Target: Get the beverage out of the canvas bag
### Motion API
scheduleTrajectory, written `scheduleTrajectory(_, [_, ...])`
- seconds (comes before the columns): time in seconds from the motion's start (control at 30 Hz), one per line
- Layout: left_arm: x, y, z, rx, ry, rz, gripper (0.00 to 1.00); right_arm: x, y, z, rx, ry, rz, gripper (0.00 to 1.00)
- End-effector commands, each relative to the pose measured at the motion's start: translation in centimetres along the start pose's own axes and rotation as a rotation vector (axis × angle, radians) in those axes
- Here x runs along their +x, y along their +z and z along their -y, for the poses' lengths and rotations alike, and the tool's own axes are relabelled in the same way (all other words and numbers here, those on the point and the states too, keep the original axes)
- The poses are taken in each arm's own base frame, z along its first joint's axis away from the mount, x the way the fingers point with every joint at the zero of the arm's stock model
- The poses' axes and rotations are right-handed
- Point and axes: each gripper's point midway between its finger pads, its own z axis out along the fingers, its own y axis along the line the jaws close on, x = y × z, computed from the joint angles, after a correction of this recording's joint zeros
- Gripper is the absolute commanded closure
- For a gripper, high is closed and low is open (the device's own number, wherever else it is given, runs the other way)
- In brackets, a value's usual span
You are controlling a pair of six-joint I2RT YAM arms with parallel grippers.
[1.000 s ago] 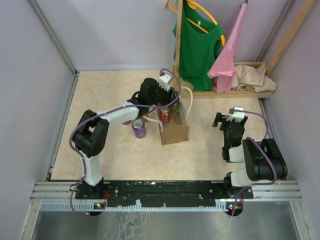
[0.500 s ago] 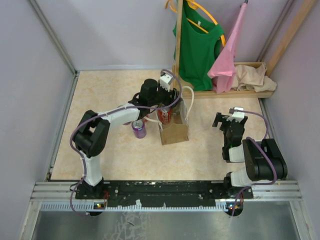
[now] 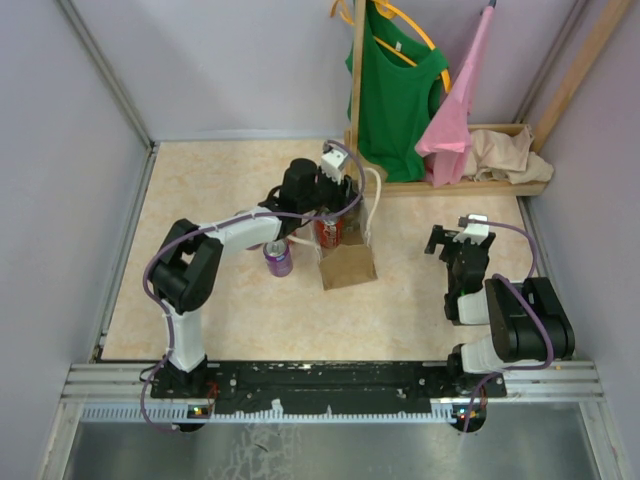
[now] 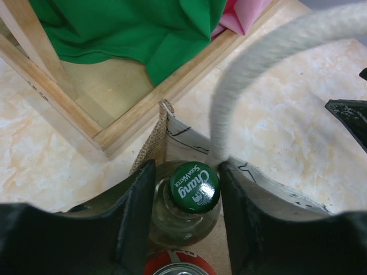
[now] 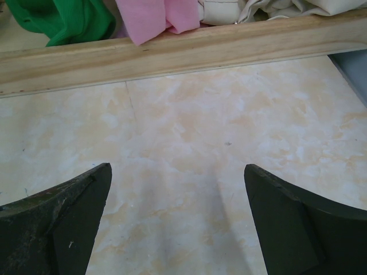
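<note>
The canvas bag (image 3: 348, 265) stands mid-table, tan with cream rope handles (image 4: 246, 74). Inside it are a clear glass soda-water bottle with a green cap (image 4: 195, 187) and a red can (image 4: 178, 266), whose top also shows in the top view (image 3: 328, 232). My left gripper (image 4: 186, 192) reaches down into the bag's mouth (image 3: 338, 205). Its jaws are closing around the bottle's neck but don't grip it yet. My right gripper (image 5: 178, 189) is open and empty over bare table, to the right of the bag (image 3: 448, 240).
A purple can (image 3: 277, 258) stands just left of the bag. A wooden rack base (image 3: 460, 185) lies behind the bag, with a green shirt (image 3: 395, 90), a pink garment (image 3: 455, 120) and a beige cloth heap (image 3: 505, 150). Walls enclose the table.
My left gripper has shifted slightly toward the back right over the bag and settled around the bottle. The right arm has not moved.
</note>
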Motion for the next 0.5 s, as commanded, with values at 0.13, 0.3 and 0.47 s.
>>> scheduleTrajectory(0.13, [0.17, 0.32, -0.23, -0.010, 0.032, 0.001, 0.66, -2.15, 0.66, -0.13, 0.000, 0.015, 0.072, 0.01])
scheduleTrajectory(0.3, [0.37, 0.30, 0.12, 0.000, 0.042, -0.011, 0.58, -2.14, 0.66, -0.13, 0.000, 0.015, 0.071, 0.01])
scheduleTrajectory(0.47, [0.27, 0.18, 0.53, 0.008, 0.060, -0.012, 0.48, -2.13, 0.66, -0.08, 0.002, 0.014, 0.071, 0.01])
